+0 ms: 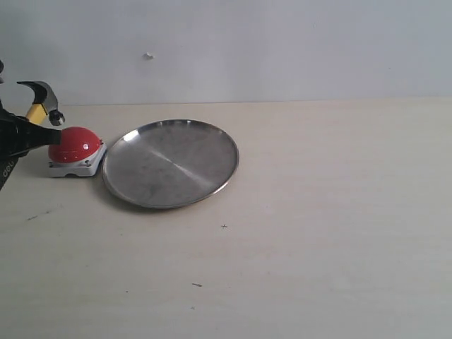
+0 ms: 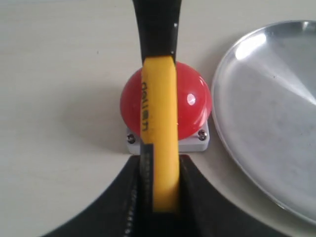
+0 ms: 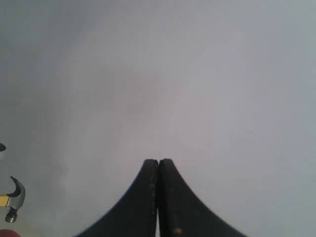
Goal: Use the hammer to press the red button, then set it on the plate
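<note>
Left wrist view, close up: the left gripper (image 2: 160, 170) clamps the hammer (image 2: 159, 123) by its yellow handle, the shaft crossing over the red button (image 2: 195, 101). The button's grey base sits just beside the plate (image 2: 266, 108) on the table (image 1: 318, 247). Farther off, the right gripper (image 3: 158, 168) is pinched closed, finger against finger.
</note>
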